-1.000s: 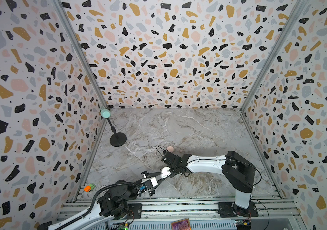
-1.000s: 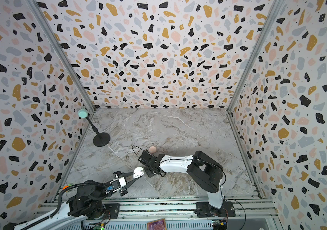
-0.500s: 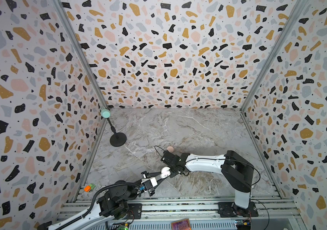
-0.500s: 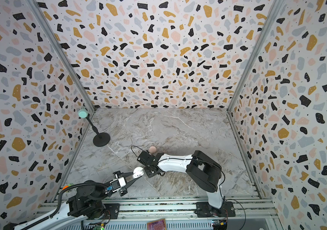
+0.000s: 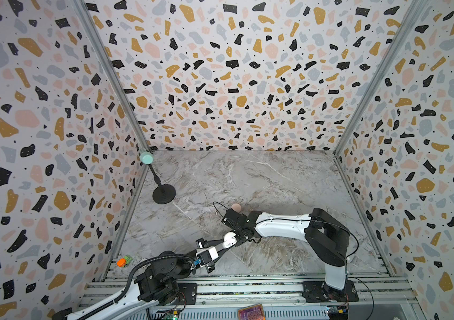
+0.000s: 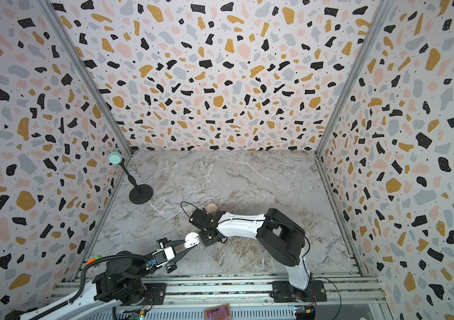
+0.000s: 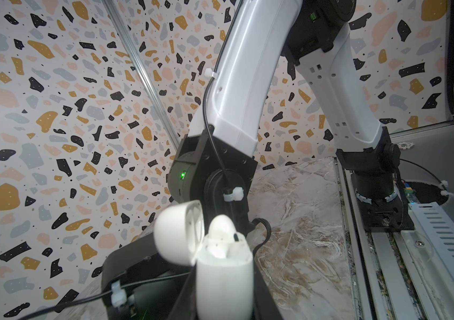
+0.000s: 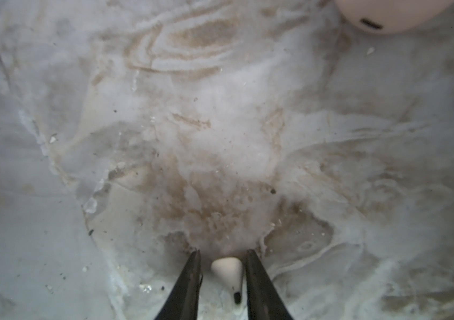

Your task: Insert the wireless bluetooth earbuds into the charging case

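Right end effector (image 8: 223,251) straddles 1 white earbud (image 8: 227,270), seemingly without contact.

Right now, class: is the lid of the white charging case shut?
No: in the left wrist view the white charging case has its lid swung open, with one earbud sitting inside.

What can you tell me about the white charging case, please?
The white charging case is a glossy, rounded plastic shell, upright with its hinged lid flipped open. What looks like one white earbud stands in it. The left gripper is shut on its body, near the front of the marble table.
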Available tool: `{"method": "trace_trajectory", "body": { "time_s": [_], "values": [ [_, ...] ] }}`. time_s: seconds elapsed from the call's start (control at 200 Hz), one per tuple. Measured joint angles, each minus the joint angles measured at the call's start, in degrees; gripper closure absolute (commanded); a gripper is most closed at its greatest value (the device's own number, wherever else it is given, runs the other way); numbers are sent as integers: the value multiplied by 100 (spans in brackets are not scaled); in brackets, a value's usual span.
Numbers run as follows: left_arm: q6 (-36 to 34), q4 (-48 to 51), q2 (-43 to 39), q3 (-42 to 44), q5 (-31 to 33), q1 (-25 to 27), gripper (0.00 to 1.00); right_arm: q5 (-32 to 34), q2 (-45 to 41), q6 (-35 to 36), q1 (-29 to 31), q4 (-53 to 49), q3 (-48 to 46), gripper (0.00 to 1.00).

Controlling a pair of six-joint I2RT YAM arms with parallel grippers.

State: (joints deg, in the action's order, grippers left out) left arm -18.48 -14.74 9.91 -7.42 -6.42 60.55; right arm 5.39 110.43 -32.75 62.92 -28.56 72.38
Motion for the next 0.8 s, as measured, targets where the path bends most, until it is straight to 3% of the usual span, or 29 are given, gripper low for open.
{"method": "trace_trajectory", "body": {
  "time_s": [0.42,0.801],
  "values": [
    [-2,20,0,0,4,0,100,-2,0,-81,-17,-181,44,71],
    [-11,20,0,0,4,2,100,-26,26,-85,-17,-251,87,79]
  ]
}}
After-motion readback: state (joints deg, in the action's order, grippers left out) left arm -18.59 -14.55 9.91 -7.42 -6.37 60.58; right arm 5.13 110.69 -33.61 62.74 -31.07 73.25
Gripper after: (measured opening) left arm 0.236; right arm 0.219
